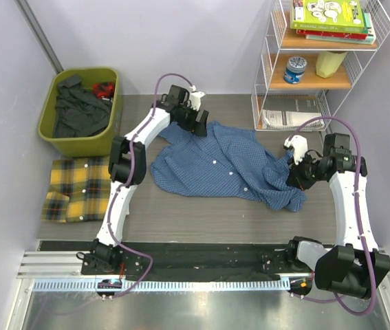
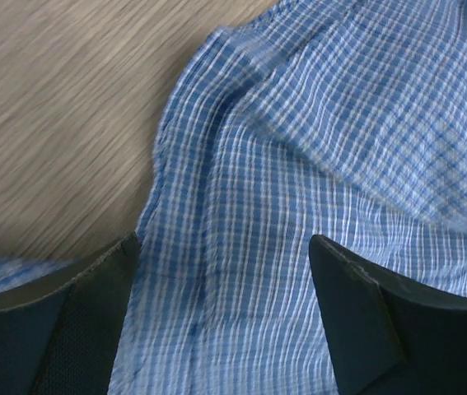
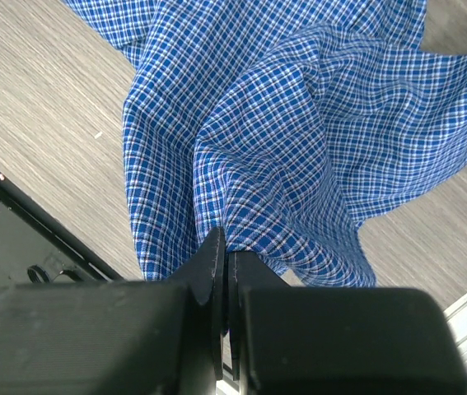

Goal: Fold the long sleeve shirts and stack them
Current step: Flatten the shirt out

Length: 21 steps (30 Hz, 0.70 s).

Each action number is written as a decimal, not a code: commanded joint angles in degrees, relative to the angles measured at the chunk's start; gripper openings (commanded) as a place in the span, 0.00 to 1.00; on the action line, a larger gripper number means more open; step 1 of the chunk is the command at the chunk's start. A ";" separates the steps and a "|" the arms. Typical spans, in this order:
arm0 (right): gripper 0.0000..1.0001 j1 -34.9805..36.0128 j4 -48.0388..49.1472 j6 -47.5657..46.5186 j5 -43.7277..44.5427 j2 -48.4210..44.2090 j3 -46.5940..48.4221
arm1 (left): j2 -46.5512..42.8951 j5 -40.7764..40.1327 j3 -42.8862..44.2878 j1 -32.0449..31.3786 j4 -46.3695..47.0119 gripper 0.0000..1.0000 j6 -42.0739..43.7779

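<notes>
The blue checked shirt [image 1: 225, 165] lies spread and rumpled across the middle of the table. My left gripper [image 1: 196, 121] is open right over its far left part, a fold of the cloth [image 2: 233, 247] between the two fingers. My right gripper [image 1: 296, 173] is shut on a bunched fold of the blue shirt [image 3: 299, 123] at its right end, lifting it a little. The yellow plaid shirt [image 1: 78, 187] lies folded flat on the table at the left, away from both grippers.
A green bin [image 1: 109, 134] with dark clothes stands at the back left. A white wire shelf [image 1: 322, 69] with books, a tin and papers stands at the back right. A black rail [image 1: 201, 260] runs along the table's near edge.
</notes>
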 commanded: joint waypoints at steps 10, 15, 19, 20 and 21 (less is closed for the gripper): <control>0.01 -0.17 -1.15 1.69 0.96 2.01 -0.05 | 9.54 -4.36 6.14 -2.50 20.35 0.91 -16.18; 0.01 -0.08 -1.16 1.95 1.40 2.28 0.22 | 11.13 -10.41 8.96 -3.65 21.58 0.95 -16.27; 0.01 -0.17 -1.24 1.78 1.40 2.45 0.13 | 12.09 -4.38 10.97 -3.91 22.39 0.95 -16.53; 0.01 -0.08 -1.16 1.69 1.49 2.63 0.13 | 12.80 -1.15 11.24 -4.26 21.77 0.94 -16.97; 0.01 -0.08 -1.07 1.52 1.66 2.80 0.39 | 12.89 0.37 11.24 -4.44 19.77 0.93 -17.41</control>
